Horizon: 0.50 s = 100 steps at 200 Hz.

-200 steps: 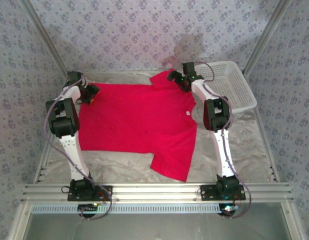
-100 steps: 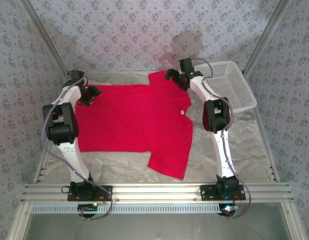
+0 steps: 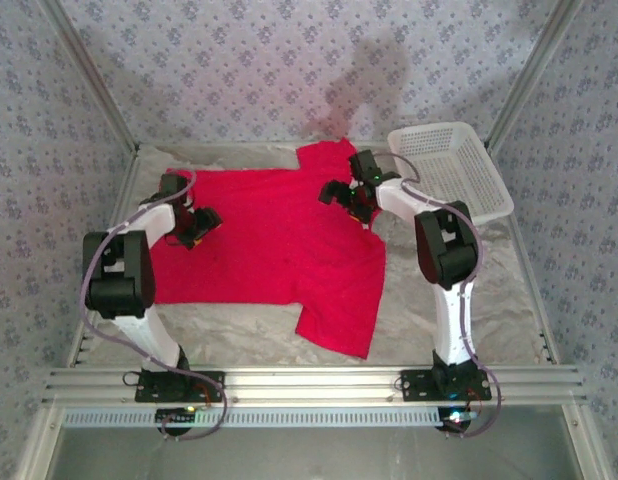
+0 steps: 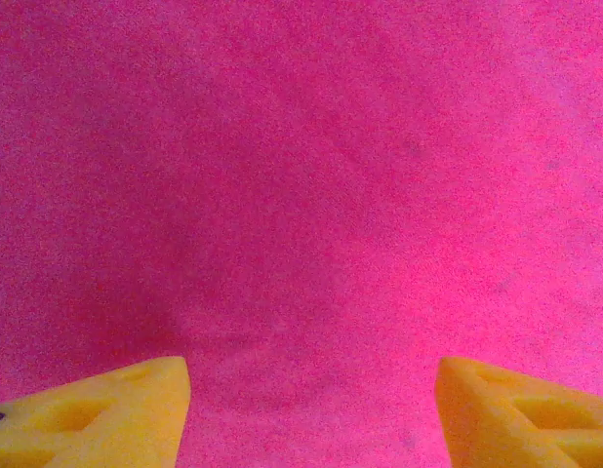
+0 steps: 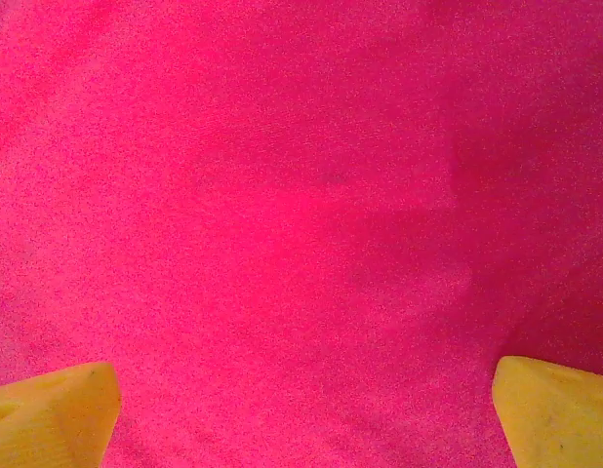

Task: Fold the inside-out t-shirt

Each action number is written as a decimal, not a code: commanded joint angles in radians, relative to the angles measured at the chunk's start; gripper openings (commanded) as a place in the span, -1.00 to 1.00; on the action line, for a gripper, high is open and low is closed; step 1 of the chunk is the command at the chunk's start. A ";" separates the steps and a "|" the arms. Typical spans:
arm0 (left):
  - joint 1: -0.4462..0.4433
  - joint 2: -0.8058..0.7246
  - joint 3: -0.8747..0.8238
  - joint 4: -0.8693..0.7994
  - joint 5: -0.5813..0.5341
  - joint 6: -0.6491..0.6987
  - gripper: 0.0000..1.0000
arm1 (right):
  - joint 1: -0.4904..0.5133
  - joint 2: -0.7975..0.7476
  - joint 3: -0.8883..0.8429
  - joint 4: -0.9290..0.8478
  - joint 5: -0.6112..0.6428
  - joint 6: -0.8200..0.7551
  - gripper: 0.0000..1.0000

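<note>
The inside-out t-shirt (image 3: pixel 279 240) is bright red and lies spread flat on the table, one sleeve at the far side and one pointing toward the near edge. My left gripper (image 3: pixel 201 224) hovers over the shirt's left part. In the left wrist view it (image 4: pixel 311 414) is open, yellow fingertips (image 4: pixel 97 414) apart with only flat red cloth (image 4: pixel 301 195) below. My right gripper (image 3: pixel 341 196) is over the shirt's far right part, near the far sleeve. The right wrist view shows it (image 5: pixel 306 414) wide open above smooth red cloth (image 5: pixel 301 195), holding nothing.
A white plastic mesh basket (image 3: pixel 454 170) stands at the back right, close beside the right arm. The table (image 3: pixel 489 280) has a crinkled silvery cover. Patterned walls and metal frame posts close in the back and sides.
Both grippers have come in from the shirt's far edge and now hang over the cloth. The left jaws opened slightly wider. The shirt shifted a little to the left early on.
</note>
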 commanded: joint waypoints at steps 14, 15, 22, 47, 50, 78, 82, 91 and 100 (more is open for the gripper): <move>-0.004 0.142 0.097 0.057 -0.006 -0.002 0.41 | -0.066 0.070 0.043 -0.040 0.096 -0.011 1.00; -0.004 0.145 0.100 0.058 -0.007 -0.001 0.41 | -0.068 0.073 0.047 -0.042 0.098 -0.013 1.00; -0.007 0.170 0.116 0.072 -0.006 -0.003 0.46 | -0.073 0.090 0.072 -0.056 0.121 -0.031 1.00; -0.011 0.189 0.156 0.076 -0.032 -0.012 0.59 | -0.095 0.143 0.171 -0.112 0.139 -0.070 1.00; -0.011 0.183 0.155 0.075 -0.039 -0.012 0.61 | -0.098 0.145 0.179 -0.116 0.138 -0.069 1.00; 0.000 0.066 0.148 0.000 -0.108 -0.011 0.60 | -0.098 0.079 0.204 -0.150 0.093 -0.137 1.00; 0.002 0.041 0.143 -0.018 -0.119 -0.011 0.58 | -0.094 0.060 0.200 -0.153 0.088 -0.142 1.00; 0.012 -0.015 0.129 -0.069 -0.151 -0.006 0.53 | -0.085 0.010 0.181 -0.164 0.072 -0.152 1.00; 0.024 -0.070 0.112 -0.134 -0.181 -0.002 0.46 | -0.074 -0.051 0.154 -0.175 0.058 -0.162 1.00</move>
